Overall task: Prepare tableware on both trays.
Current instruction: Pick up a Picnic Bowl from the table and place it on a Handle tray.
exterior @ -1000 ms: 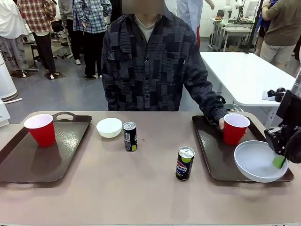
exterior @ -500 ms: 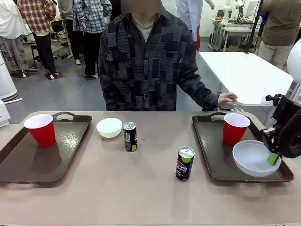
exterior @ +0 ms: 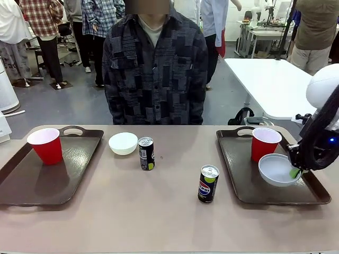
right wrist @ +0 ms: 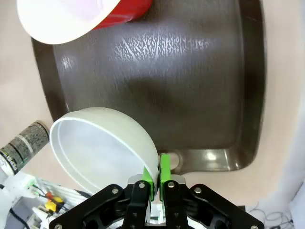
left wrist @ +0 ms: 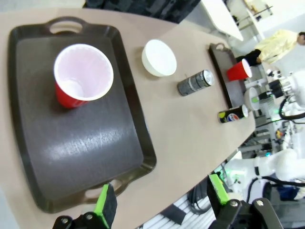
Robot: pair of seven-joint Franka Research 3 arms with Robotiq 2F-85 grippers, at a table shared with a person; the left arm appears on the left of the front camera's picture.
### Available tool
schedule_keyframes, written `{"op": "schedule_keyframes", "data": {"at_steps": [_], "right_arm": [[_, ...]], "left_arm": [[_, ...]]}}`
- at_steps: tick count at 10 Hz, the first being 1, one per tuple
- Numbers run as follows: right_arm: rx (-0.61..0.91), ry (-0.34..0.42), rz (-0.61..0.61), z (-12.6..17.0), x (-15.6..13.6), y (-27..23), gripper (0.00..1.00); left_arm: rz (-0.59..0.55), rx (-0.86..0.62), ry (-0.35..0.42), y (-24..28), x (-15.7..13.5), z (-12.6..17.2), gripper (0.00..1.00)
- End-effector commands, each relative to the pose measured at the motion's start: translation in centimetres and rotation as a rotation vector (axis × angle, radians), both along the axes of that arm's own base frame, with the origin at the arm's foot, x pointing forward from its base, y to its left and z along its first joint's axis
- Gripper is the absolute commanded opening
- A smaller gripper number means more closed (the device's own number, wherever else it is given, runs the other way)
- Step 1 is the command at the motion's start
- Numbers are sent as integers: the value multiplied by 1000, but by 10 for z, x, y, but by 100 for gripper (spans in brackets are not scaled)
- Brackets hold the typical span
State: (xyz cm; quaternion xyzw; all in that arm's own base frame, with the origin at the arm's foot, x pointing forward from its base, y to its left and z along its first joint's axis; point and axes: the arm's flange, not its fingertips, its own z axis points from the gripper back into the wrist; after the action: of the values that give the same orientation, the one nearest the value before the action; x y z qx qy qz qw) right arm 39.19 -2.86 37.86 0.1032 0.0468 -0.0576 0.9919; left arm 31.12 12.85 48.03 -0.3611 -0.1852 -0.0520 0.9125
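Now a white bowl (exterior: 276,169) hangs tilted, low over the tray (exterior: 238,177) at the frame's lower right, just beside a red cup (exterior: 264,143). Its rim is pinched between the clenched fingers of the right gripper (right wrist: 157,168). The step looks like setting it down, and next it needs levelling, lowering and release. The left gripper (left wrist: 161,198) is spread wide, empty.

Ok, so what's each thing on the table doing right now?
Left red cup: upright on left tray.
Right red cup: upright on right tray.
Table bowl: upright, on the table.
Held bowl: tilted over right tray, rim pinched.
Far can: upright on table.
Near can: upright on table.
Left claw: open, empty.
Right claw: shut on held bowl.
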Motion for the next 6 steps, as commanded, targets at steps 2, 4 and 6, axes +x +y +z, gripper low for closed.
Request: {"op": "schedule_keyframes", "data": {"at_steps": [2,4,6], "right_arm": [[48,-22,15,-5,13,-1,8],[43,-10,10,-20,17,-2,8],[15,8,-2,-38,20,0,8]], "left_arm": [[-6,-15,-10,1,-1,0,100],[-6,-15,-10,1,-1,0,100],[-6,-15,-10,1,-1,0,100]]}}
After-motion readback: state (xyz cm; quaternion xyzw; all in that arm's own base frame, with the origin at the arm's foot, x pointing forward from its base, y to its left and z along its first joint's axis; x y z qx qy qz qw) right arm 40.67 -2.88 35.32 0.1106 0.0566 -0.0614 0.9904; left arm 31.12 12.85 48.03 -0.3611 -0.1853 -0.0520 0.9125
